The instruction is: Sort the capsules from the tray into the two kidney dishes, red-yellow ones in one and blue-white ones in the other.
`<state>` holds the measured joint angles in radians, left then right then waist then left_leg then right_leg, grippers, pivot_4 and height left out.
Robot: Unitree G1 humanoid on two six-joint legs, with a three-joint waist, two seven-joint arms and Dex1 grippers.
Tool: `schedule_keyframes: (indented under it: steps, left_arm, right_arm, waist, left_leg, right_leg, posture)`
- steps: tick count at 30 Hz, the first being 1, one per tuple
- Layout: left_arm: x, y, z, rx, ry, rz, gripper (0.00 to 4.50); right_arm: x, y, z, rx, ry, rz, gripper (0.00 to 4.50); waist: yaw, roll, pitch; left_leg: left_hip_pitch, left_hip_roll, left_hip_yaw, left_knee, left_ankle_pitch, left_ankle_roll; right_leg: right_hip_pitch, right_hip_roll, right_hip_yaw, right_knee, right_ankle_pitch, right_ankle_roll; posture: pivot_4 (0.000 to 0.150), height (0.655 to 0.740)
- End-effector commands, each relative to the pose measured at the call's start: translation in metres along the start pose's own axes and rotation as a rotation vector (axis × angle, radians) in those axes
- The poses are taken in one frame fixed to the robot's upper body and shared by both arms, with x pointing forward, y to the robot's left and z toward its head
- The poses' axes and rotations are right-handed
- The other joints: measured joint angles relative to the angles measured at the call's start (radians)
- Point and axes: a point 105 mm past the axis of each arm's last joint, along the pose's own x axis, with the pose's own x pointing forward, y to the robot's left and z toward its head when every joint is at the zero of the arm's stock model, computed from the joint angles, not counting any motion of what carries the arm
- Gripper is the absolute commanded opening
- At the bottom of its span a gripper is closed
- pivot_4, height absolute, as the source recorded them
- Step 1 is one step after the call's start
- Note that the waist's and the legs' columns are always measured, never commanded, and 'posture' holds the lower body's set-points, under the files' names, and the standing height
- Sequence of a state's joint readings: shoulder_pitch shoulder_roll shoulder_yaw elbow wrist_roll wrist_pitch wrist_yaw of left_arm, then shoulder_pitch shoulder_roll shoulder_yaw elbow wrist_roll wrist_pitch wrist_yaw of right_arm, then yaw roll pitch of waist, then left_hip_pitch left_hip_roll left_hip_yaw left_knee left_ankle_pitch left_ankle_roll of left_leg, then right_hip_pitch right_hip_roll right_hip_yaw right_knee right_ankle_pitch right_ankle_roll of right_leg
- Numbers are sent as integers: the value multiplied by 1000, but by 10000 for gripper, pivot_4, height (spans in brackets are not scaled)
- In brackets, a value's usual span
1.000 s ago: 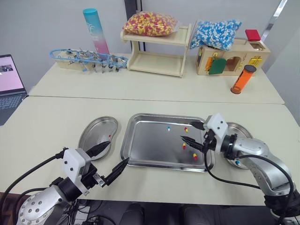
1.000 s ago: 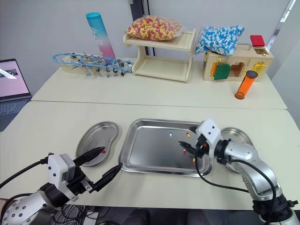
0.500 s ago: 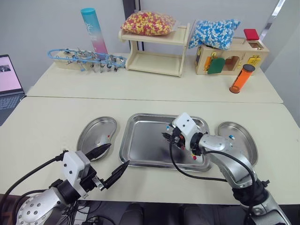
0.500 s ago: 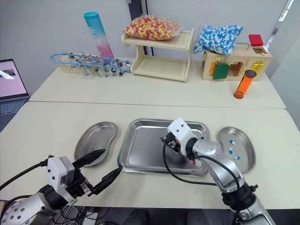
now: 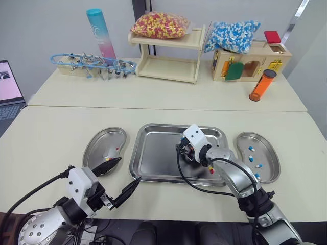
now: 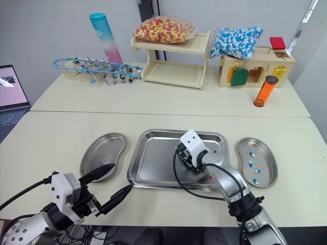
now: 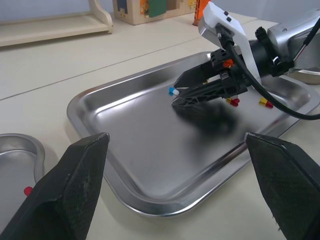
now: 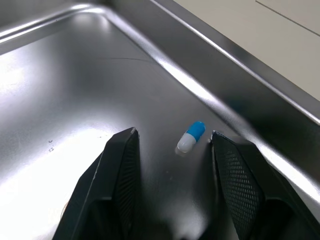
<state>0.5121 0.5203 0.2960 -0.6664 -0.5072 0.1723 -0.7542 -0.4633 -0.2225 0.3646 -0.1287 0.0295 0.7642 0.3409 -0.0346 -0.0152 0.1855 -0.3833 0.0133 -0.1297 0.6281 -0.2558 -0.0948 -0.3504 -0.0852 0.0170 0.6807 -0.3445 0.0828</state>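
Observation:
The steel tray (image 5: 153, 161) lies in the table's middle, between the left kidney dish (image 5: 99, 145) and the right kidney dish (image 5: 265, 168). My right gripper (image 8: 174, 134) is low over the tray floor, open, its fingers on either side of a blue-white capsule (image 8: 191, 136) without closing on it. Red-yellow capsules (image 7: 231, 101) lie on the tray to the right of that gripper's fingers. The right dish holds blue-white capsules (image 5: 251, 149); the left dish holds a red-yellow one (image 5: 117, 149). My left gripper (image 5: 125, 173) hovers open and empty over the table's front edge, between left dish and tray.
At the back stand a wooden shelf (image 5: 168, 66) with a bag of red-yellow capsules (image 5: 162, 24), a bag of blue-white ones (image 5: 235, 34), a wooden toy box (image 5: 255, 64), an orange cylinder (image 5: 260, 86), a tool rack (image 5: 92, 65) and a blue-pink tube (image 5: 99, 33). A laptop (image 5: 7, 81) sits far left.
My right gripper has swung from the tray's right end, near the right dish, leftward to the tray's middle and now brackets the blue-white capsule. The left gripper has hardly moved.

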Motion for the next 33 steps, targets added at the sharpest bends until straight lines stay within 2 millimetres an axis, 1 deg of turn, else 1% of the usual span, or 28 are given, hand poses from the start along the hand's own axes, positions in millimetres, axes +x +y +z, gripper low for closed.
schedule_keyframes:
  steps: [1, 2, 5, 9, 14, 16, 17, 20, 24, 27, 29, 31, 33]
  left_arm:
    - [1, -2, 5, 22, -30, -11, 45000]
    - [1, -3, 5, 23, -31, -12, 45000]
    - [1, -3, 4, 22, -31, -14, 45000]
    - [0, -3, 0, 19, -29, -16, 45000]
    - [-1, -3, -3, 25, -32, -32, 45000]
    - [-1, -5, -4, 31, -30, -58, 45000]
    - [-1, -7, -3, 36, -30, -86, 45000]
    - [-1, -14, -2, 32, -31, -151, 45000]
    - [2, -21, 9, 28, -43, -282, 45000]
    - [8, -27, 16, 23, -65, -358, 45000]
    - [11, -29, 20, 17, -76, -384, 45000]
    - [14, -32, 24, 15, -93, -407, 45000]
    - [20, -41, 28, 24, -114, -486, 45000]
  right_arm:
    - [2, -10, -2, 7, 10, -42, 21441]
    - [2, -11, -3, 4, 10, -44, 19772]
    - [1, -11, -2, -7, 5, -48, 12171]
    - [0, -11, 2, -40, -20, -54, 447]
    - [-5, -8, 16, -72, -80, -29, 161]
    - [-14, -8, 27, -77, -133, -10, 161]
    - [-22, -8, 32, -79, -164, 1, 161]
    - [-40, -9, 39, -80, -211, 27, 161]
    - [-85, -20, 40, -106, -282, 58, 161]
    - [-118, -34, 37, -111, -311, 58, 161]
    - [-133, -40, 34, -117, -316, 56, 161]
    - [-148, -51, 27, -145, -290, 12, 161]
    - [-176, -73, 8, -160, -207, -75, 161]
  waist:
    - [0, 0, 0]
    - [0, 0, 0]
    - [0, 0, 0]
    - [0, 0, 0]
    - [0, 0, 0]
    - [0, 0, 0]
    - [0, 0, 0]
    - [2, 0, 0]
    - [9, 0, 0]
    - [7, 0, 0]
    - [3, 0, 0]
    - [-1, 0, 0]
    - [3, 0, 0]
  left_leg:
    - [0, 0, 0, 0, 0, 0]
    - [0, 0, 0, 0, 0, 0]
    - [0, 0, 0, 0, 0, 0]
    - [0, 0, 0, 0, 0, 0]
    - [0, 0, 0, 0, 0, 0]
    - [0, 0, 0, 0, 0, 0]
    - [-1, 0, 0, 0, 0, 0]
    - [-1, 0, 0, 0, 0, 0]
    - [-3, 0, -1, 0, 0, 0]
    - [-3, 0, -1, 0, 0, 0]
    - [-2, 0, -1, 0, 0, 0]
    - [-1, 0, 0, 0, 0, 0]
    - [-1, 0, 0, 0, 0, 0]
  right_leg:
    - [0, 0, 0, 0, 0, 0]
    - [0, 0, 0, 0, 0, 0]
    - [0, 0, 0, 0, 0, 0]
    - [0, 0, 0, 0, 0, 0]
    - [0, 0, 0, 0, 0, 0]
    - [0, 0, 0, 0, 0, 0]
    - [-1, 0, 0, 0, 0, 0]
    - [-1, 0, 0, 0, 0, 0]
    - [-1, 0, -2, -1, 0, 0]
    - [0, 0, -1, -1, 0, 0]
    - [0, 0, -1, -1, 0, 0]
    - [0, 0, 0, -1, 0, 0]
    - [1, 0, 0, -1, 0, 0]
  posture:
    - [1500, 7400]
    - [1500, 7400]
    - [1500, 7400]
    - [1500, 7400]
    - [1500, 7400]
    - [1500, 7400]
    - [1500, 7400]
    - [1500, 7400]
    - [1500, 7400]
    - [1500, 7400]
    - [1500, 7400]
    - [1500, 7400]
    - [1500, 7400]
